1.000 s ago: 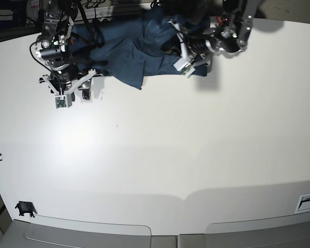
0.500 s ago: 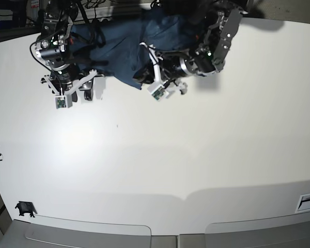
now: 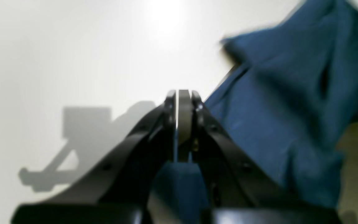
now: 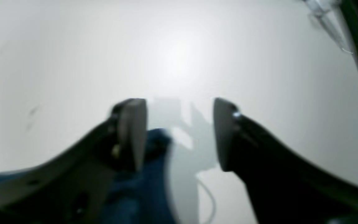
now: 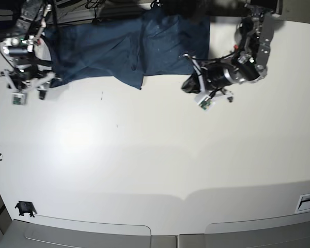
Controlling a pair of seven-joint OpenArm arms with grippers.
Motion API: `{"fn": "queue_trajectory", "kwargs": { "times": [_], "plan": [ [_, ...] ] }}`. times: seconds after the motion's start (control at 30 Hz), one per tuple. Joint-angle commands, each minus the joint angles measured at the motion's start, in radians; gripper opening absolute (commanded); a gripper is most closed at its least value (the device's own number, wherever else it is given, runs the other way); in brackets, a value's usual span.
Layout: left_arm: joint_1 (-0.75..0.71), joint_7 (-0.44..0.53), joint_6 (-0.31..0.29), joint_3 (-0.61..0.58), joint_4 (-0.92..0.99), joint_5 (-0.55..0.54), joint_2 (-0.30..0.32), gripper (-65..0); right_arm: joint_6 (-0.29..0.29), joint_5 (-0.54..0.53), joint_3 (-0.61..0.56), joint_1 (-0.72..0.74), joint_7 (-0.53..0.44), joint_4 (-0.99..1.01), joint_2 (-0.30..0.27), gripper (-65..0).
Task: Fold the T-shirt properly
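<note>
The dark teal-blue T-shirt (image 5: 124, 46) lies spread and wrinkled along the far edge of the white table (image 5: 155, 155). My left gripper (image 5: 190, 82) is at the shirt's near right corner. In the left wrist view it (image 3: 179, 93) is shut, with blue cloth (image 3: 275, 109) to its right and showing between the finger bases. My right gripper (image 5: 36, 92) is off the shirt's left end. In the right wrist view it (image 4: 179, 124) is open, with a bit of the shirt (image 4: 141, 186) low beside its left finger (image 4: 132, 130).
Dark cables and equipment (image 5: 93, 8) run behind the table's far edge. A small black object (image 5: 25, 208) sits at the front left corner. A white slotted part (image 5: 308, 201) is at the right edge.
The right arm has moved left, uncovering the shirt's left end. The left arm swung left along the hem, then back right to the shirt's near right corner.
</note>
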State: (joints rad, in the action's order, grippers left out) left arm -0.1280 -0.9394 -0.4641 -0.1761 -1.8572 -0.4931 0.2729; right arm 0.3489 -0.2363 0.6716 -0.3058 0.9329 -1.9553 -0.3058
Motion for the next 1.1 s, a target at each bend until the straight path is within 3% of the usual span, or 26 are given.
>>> {"fn": "queue_trajectory", "kwargs": {
  "times": [0.0,0.2,0.33,0.47,0.57,0.9,1.07],
  "plan": [
    [-0.002,0.021,-0.003,0.018,-0.022,-0.016,0.022,-65.0,0.016,-0.047,0.055,0.005,-0.024,-0.001,-0.032,-28.2],
    [-0.064,0.052,-0.003,0.064,-0.022,-0.013,0.093,-65.0,0.117,-0.415,0.275,0.006,0.014,0.233,-0.158,-26.8],
    [-0.074,0.068,-0.003,0.064,-0.022,-0.015,0.093,-65.0,0.243,-0.732,0.296,0.006,0.199,0.472,-0.252,-26.8],
    [-0.073,0.107,-0.003,0.064,-0.022,-0.013,0.093,-65.0,0.343,-1.006,0.277,0.006,0.373,0.691,-0.296,-26.8],
    [-0.073,0.107,-0.003,0.064,-0.022,-0.013,0.093,-65.0,0.349,-1.148,0.245,0.006,0.463,0.813,-0.304,-26.8],
    [-0.072,0.107,-0.003,0.064,-0.022,-0.013,0.093,-65.0,0.349,-1.177,0.012,0.007,0.463,0.937,-0.303,-26.8],
    [-0.072,0.107,-0.003,0.064,-0.021,-0.013,0.093,-65.0,0.349,-1.15,-0.093,0.013,0.404,0.937,-0.304,-26.8]
  ]
}}
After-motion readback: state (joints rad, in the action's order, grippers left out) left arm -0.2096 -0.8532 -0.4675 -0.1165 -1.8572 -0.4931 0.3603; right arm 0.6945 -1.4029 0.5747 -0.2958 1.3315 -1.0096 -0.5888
